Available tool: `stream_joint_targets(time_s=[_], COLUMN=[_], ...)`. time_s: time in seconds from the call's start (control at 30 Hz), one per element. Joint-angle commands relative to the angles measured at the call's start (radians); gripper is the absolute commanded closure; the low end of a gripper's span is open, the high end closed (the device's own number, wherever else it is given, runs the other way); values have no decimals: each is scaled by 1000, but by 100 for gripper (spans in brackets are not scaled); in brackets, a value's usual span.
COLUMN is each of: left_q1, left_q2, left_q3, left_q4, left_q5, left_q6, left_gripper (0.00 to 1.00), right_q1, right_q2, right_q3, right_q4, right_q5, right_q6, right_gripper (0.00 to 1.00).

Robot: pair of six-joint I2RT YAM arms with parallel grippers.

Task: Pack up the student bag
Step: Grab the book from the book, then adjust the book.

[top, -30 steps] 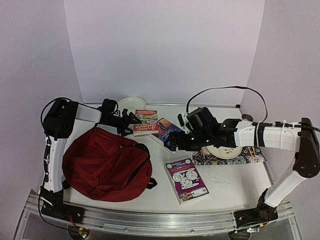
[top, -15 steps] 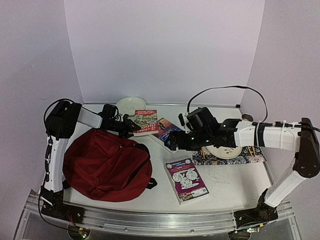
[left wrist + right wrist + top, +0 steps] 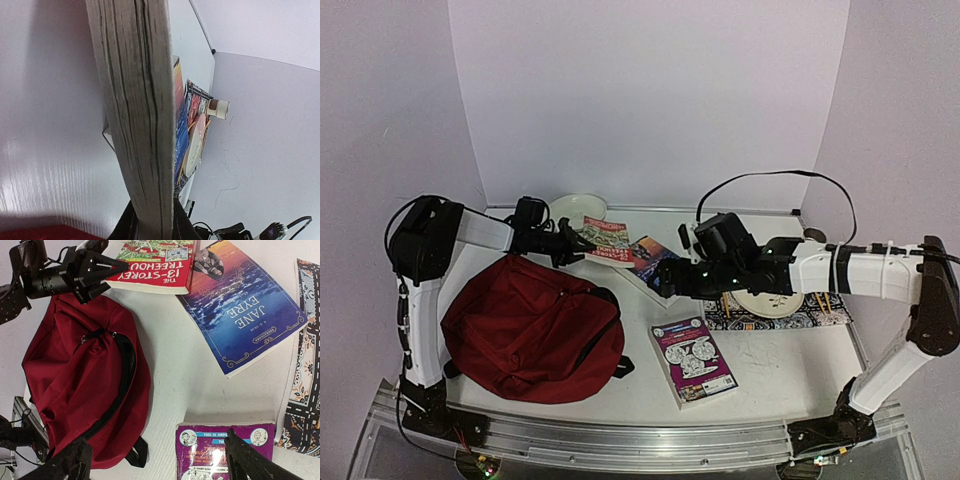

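The student bag [image 3: 530, 325], dark red with a black zip, lies zipped at the front left, also in the right wrist view [image 3: 80, 390]. My left gripper [image 3: 578, 243] is shut on the left edge of a red book [image 3: 610, 240]. In the left wrist view its pale page edge [image 3: 140, 110] fills the space between the black fingers [image 3: 182, 226]. A blue book [image 3: 655, 255] lies beside it and a purple book [image 3: 692, 360] lies nearer the front. My right gripper [image 3: 668, 284] hovers open above the table between bag and purple book [image 3: 220, 450], holding nothing.
A patterned mat [image 3: 825, 318] at the right carries a white plate [image 3: 765, 302]. A white bowl [image 3: 582, 207] stands at the back wall, and a small brown-topped jar [image 3: 812, 234] at the back right. White walls close in the table on three sides.
My left gripper has closed on the red book's edge, and the book has tilted and shifted slightly left. The right arm has stayed almost still.
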Motion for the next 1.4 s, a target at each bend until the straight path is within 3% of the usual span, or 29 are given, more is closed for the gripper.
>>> stream_joint_targets(time_s=[0.0, 0.33, 0.77, 1.13, 1.37], left_q1=[-10, -90, -270, -404, -429], left_q2=[-151, -340, -557, -684, -704], left_q3=[-38, -147, -283, -372, -373], left_q4=[112, 193, 247, 298, 320], left_q5=[-42, -153, -426, -630, -647], left_q6=[-53, -152, -278, -373, -391], left_gripper=[100, 100, 100, 100, 100], right_q1=[0, -1, 0, 0, 0], right_q2=[-62, -58, -33, 56, 110], right_q3=[-12, -84, -225, -186, -183], right_q4=[89, 357, 861, 991, 1077], right_q5=[16, -51, -56, -68, -69], right_q6=[70, 268, 546, 637, 683], right_gripper=[5, 2, 2, 2, 2])
